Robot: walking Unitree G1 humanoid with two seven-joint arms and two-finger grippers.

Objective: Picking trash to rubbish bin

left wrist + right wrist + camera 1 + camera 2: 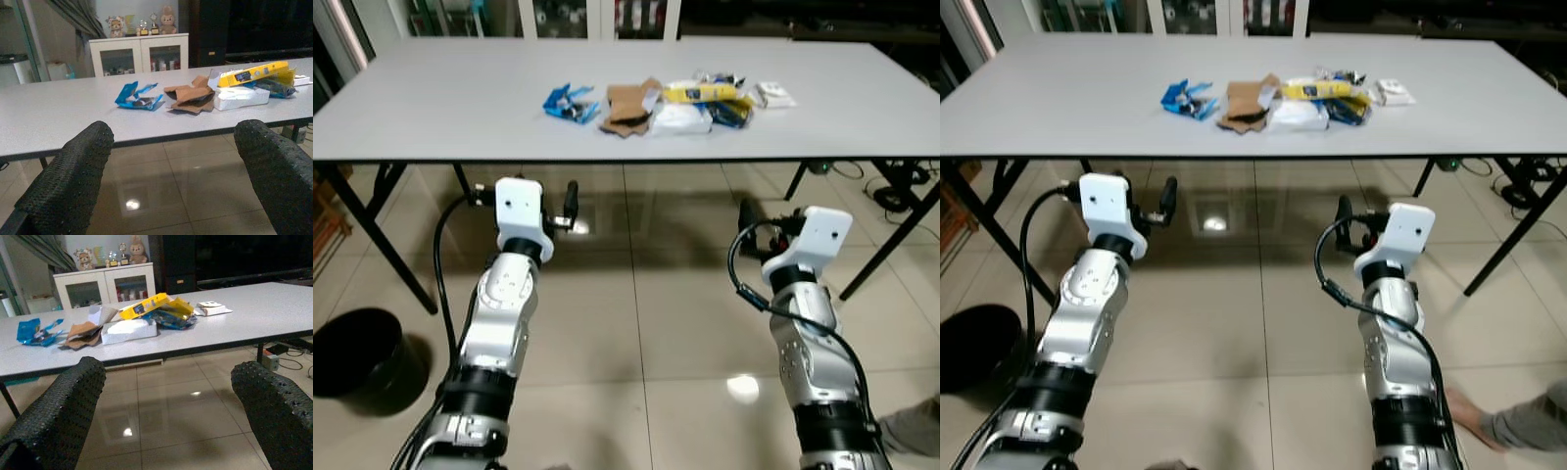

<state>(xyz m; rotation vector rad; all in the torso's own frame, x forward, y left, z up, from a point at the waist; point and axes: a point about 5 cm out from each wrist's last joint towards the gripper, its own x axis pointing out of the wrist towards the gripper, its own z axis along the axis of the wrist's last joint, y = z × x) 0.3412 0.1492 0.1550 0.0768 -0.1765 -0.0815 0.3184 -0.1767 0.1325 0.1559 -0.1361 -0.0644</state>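
Note:
A heap of trash lies on the grey table (460, 98): a blue wrapper (570, 103), torn brown cardboard (628, 108), a white packet (680, 119), a yellow box (700, 92), a dark blue packet (732, 113) and a small white box (773, 95). A black rubbish bin (357, 352) stands on the floor at the far left. My left gripper (171, 196) is open and empty, held in front of the table's near edge and above it. My right gripper (166, 426) is likewise open and empty, level with the left one. Both face the trash from a distance.
Black folding table legs (382, 240) slant down on both sides under the table. Cables (891, 186) lie on the floor at the far right. A person's foot and sleeve (1518, 426) show at the lower right. White cabinets (139, 54) stand behind the table.

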